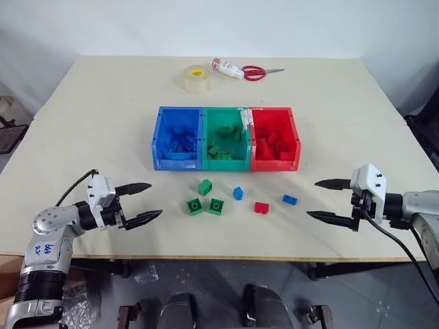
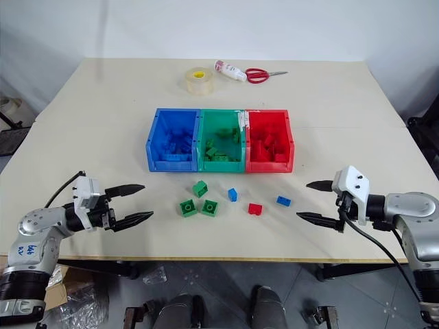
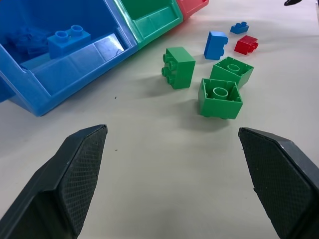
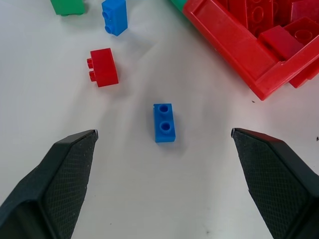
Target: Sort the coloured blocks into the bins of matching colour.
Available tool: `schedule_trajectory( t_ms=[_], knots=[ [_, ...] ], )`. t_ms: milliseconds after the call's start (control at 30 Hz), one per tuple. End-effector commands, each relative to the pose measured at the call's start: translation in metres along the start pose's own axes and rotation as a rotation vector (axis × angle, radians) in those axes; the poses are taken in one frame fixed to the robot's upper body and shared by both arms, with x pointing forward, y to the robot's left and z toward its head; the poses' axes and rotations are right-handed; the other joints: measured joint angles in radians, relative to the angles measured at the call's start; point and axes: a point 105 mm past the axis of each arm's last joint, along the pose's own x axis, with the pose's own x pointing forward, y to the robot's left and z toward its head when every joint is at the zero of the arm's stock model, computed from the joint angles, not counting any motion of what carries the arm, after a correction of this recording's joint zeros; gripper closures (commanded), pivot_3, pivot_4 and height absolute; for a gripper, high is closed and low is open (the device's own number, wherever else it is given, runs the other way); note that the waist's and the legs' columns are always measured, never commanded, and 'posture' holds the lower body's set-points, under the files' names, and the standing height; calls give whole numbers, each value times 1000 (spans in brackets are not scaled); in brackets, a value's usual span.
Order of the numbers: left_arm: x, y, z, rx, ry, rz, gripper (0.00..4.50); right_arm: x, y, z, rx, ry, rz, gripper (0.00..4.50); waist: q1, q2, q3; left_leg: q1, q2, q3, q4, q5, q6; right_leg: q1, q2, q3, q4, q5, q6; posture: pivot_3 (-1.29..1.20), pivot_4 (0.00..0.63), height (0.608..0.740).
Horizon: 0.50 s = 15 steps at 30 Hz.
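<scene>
Six loose blocks between bins point(image 1: 226, 163) and near table edge. Flat blue block point(image 4: 164, 122) nearest right claw point(image 1: 328, 199), straight ahead, long axis along fingers. Both claws, left point(image 1: 143, 202) included, wide, empty.

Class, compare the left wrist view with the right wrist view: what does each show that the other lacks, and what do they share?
Left wrist view alone: the blue bin with a blue brick inside, and two green blocks lying hollow side up. Right wrist view alone: the red bin's contents, a heap of red bricks. Shared: the red block, the small flat blue block, and the other blue block lying on its side.
</scene>
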Motion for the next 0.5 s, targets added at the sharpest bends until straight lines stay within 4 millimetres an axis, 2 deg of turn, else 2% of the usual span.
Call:
schedule_trajectory(
  t_ms=[33, 167, 233, 300, 400, 500],
  knots=[
    [-5, 0, 13, 34, -35, 0, 19, -2, -3, 17, -44, -60, -18, 0, 0, 0, 0, 0, 0, 0, 0, 0, 0, 0, 0, 0, 0, 0, 0, 0, 150, 740],
    [-1, 3, 13, -7, -23, 24, 19, 4, -2, 20, -34, -60, -25, 0, 0, 0, 0, 0, 0, 0, 0, 0, 0, 0, 0, 0, 0, 0, 0, 0, 150, 740],
    [2, 2, 9, -88, 11, -1, 19, 4, -3, 15, -7, -12, -35, 0, 0, 0, 0, 0, 0, 0, 0, 0, 0, 0, 0, 0, 0, 0, 0, 0, 150, 740],
    [4, -2, 9, -76, 24, -25, 19, 1, -4, 10, 30, 22, -48, 0, 1, 0, 0, 0, 0, 0, 0, 0, 0, 0, 0, 0, 1, 0, 0, 0, 150, 740],
    [5, -9, 5, -84, 54, -77, 19, -16, -3, 2, 75, 54, -66, 0, 5, 0, 0, 0, 0, 0, 0, 0, 0, 0, 0, 0, 0, 0, 0, 0, 150, 740],
    [4, -10, 10, -99, 6, -116, 19, -37, 3, -5, 86, 111, -85, 0, 20, 0, 0, 0, 0, 0, 1, -1, 0, 0, 0, 1, 0, 0, 0, 0, 150, 740]
  ],
)
